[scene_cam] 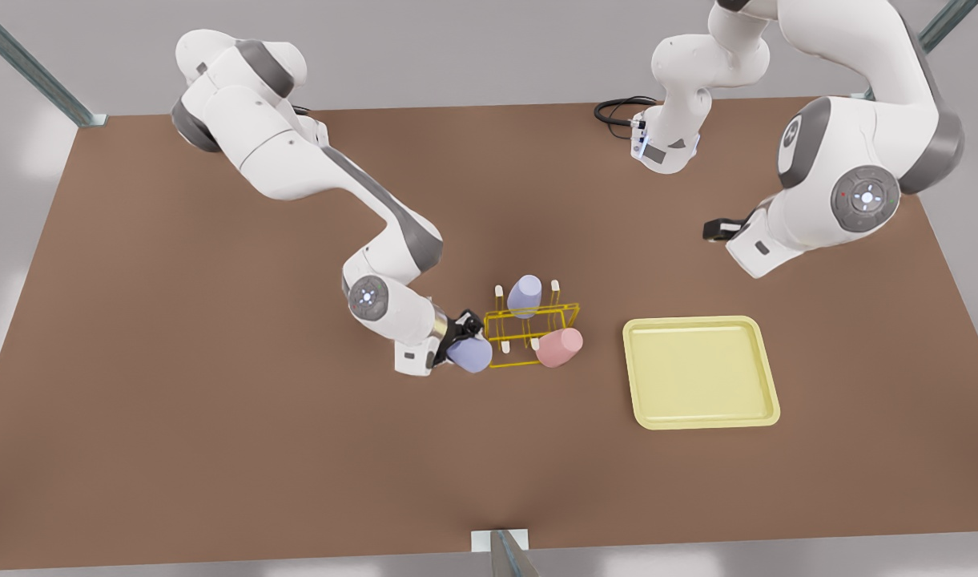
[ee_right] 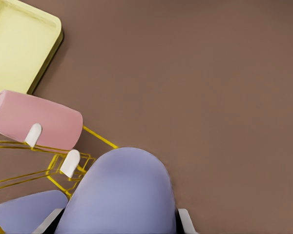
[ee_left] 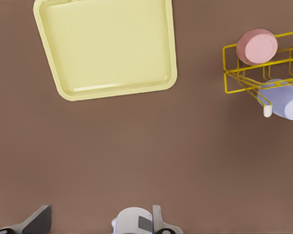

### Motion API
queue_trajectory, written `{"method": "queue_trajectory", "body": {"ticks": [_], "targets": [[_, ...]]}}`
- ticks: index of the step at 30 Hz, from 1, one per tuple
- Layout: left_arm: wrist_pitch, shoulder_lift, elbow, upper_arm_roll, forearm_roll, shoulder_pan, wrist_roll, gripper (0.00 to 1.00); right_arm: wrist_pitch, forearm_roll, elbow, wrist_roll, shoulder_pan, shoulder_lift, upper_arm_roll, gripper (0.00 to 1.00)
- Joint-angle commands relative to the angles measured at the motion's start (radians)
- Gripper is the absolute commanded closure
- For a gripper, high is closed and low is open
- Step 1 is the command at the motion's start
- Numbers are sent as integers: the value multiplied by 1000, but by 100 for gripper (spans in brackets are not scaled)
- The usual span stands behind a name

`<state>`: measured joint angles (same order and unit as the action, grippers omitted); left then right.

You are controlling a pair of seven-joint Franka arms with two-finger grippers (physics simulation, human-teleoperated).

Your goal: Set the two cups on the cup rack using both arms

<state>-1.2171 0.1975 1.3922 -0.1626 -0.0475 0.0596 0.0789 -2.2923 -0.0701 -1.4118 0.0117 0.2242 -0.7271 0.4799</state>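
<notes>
Right tool clamped on lavender cup, tilted beside the rack to line up with a free peg. Pink cup already racked. Left tool parked well away above the surface, spread wide, just waiting.

Held cup: pale lavender tapered cup between the right gripper's pale fingertips.
Rack: yellow wire-frame rack with white-tipped pegs, beside it.
Racked cups: pale pink cup; second lavender cup.
Tray: pale-yellow flat tray, beyond.
Surface: brown table.
</notes>
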Motion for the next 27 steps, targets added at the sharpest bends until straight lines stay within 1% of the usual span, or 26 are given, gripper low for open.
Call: {"method": "queue_trajectory", "body": {"ticks": [1,7,10,13,14,22,25,27], "targets": [[-19,3,-2,-5,-11,-7,-70,0,-7,12,1,-157,3,0,14,24],[-55,8,1,-5,-11,-6,-67,0,-22,12,16,-151,3,-35,49,24],[-12,0,1,-5,-12,-7,-67,0,-27,12,51,-153,4,-66,75,24],[-10,0,-1,-5,-12,-7,-65,0,-27,12,68,-154,4,-81,98,24],[-10,0,-1,-6,-12,-6,-64,0,-27,12,68,-156,6,-83,98,0],[8,0,-4,-8,-12,-6,-60,0,-26,23,122,-173,44,-133,94,0],[8,0,-4,-9,-12,-6,-60,0,-13,13,117,-427,44,-135,92,0],[8,0,-4,-9,-12,-3,-60,0,-10,13,117,-470,43,-135,94,0]]}}
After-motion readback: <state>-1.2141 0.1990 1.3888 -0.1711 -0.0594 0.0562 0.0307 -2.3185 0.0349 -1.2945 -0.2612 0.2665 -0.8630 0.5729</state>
